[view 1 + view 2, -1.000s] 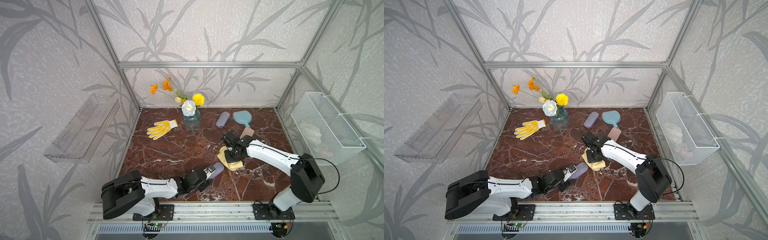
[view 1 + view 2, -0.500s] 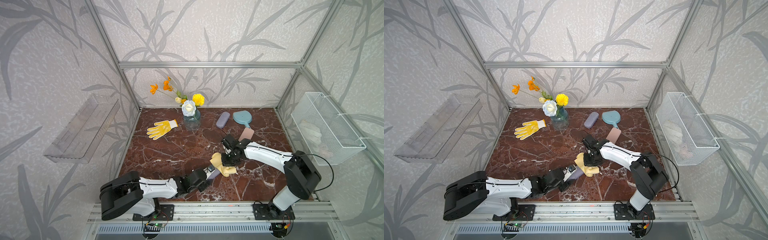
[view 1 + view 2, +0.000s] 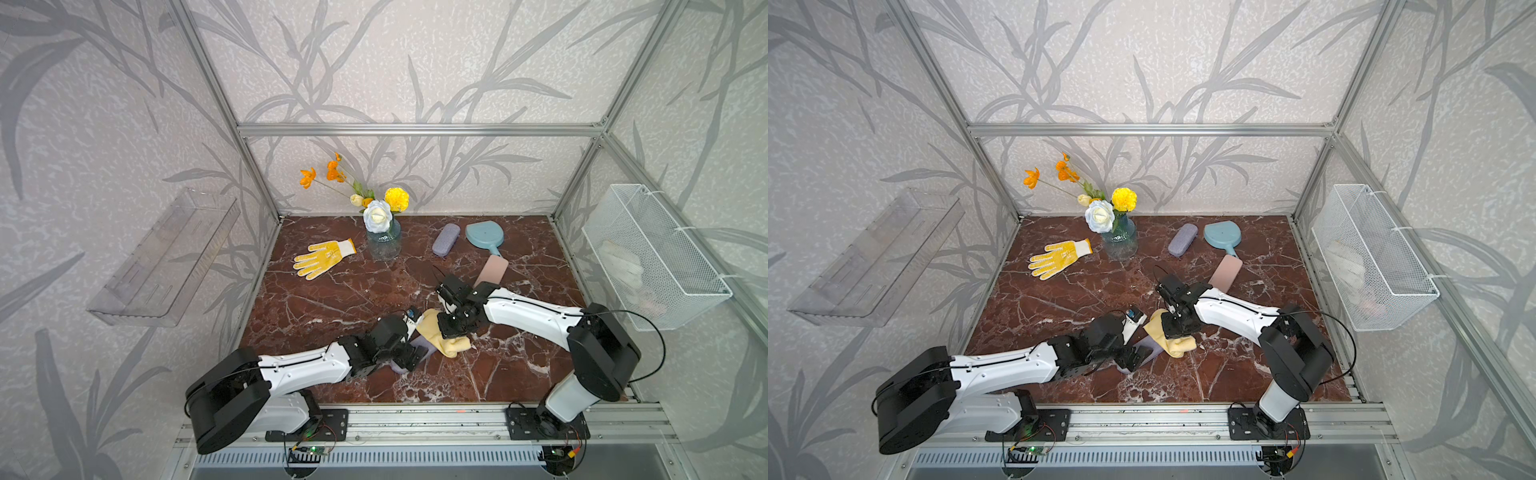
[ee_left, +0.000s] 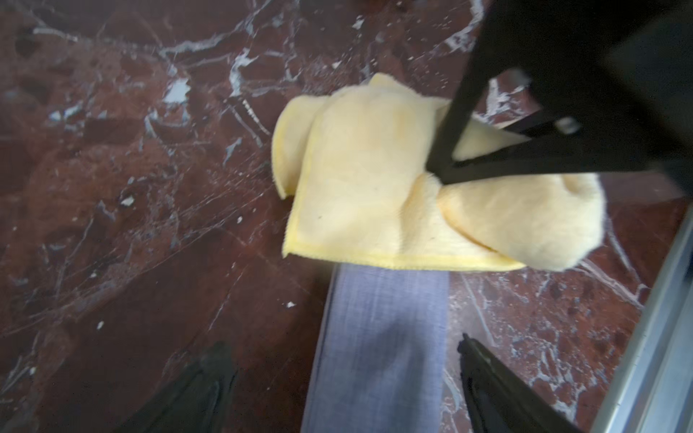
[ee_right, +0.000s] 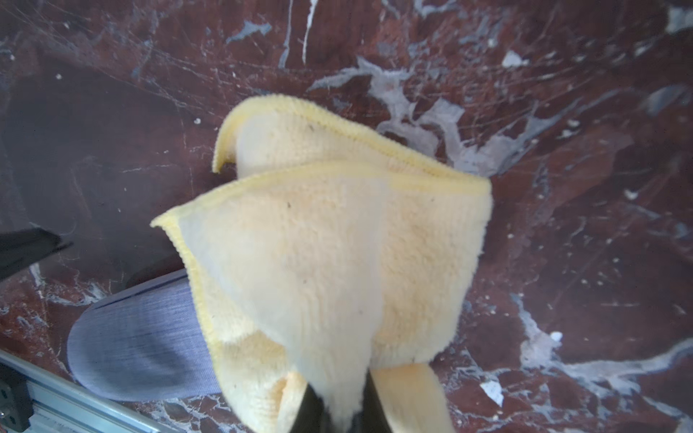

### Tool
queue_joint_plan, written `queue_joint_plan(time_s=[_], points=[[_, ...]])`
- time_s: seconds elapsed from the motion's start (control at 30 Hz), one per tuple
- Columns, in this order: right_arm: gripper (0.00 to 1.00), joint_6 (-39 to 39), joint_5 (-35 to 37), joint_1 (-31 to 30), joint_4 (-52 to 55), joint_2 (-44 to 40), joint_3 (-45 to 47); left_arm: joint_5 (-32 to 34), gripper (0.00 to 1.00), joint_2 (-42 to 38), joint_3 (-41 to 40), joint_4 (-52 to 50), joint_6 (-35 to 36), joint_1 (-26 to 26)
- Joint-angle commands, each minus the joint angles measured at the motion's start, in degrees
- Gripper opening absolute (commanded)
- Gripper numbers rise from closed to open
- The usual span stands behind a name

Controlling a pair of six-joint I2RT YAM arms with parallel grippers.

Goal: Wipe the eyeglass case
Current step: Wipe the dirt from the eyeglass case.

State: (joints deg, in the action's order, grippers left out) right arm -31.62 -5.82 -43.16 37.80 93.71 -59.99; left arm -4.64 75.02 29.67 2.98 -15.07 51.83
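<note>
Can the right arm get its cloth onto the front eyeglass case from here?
Probably yes. The right gripper is shut on the cloth, which hangs over one end of the case. The left gripper's open jaws flank the other end without touching it, leaving the top bare.

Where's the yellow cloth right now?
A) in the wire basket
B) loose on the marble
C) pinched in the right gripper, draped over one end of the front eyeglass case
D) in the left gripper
C: the right gripper is shut on the yellow cloth, which covers one end of the front eyeglass case.
</note>
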Motion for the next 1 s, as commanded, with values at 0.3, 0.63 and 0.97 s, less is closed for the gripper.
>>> queue_joint_plan(time_s=[0.3, 0.63, 0.97], points=[[0.00, 1.9, 1.8, 0.9, 1.0, -0.2, -0.7, -8.5, 0.94, 1.1, -0.1, -6.9, -5.8, -1.3], [0.00, 2.0, 1.3, 1.1, 0.3, -0.2, -0.4, -6.0, 0.92, -0.1, -1.8, -7.8, -5.0, 0.4], [0.00, 2.0, 1.2, 1.1, 0.3, -0.3, -0.6, -3.4, 0.89, 0.7, -1.4, -6.7, -0.7, 1.3]])
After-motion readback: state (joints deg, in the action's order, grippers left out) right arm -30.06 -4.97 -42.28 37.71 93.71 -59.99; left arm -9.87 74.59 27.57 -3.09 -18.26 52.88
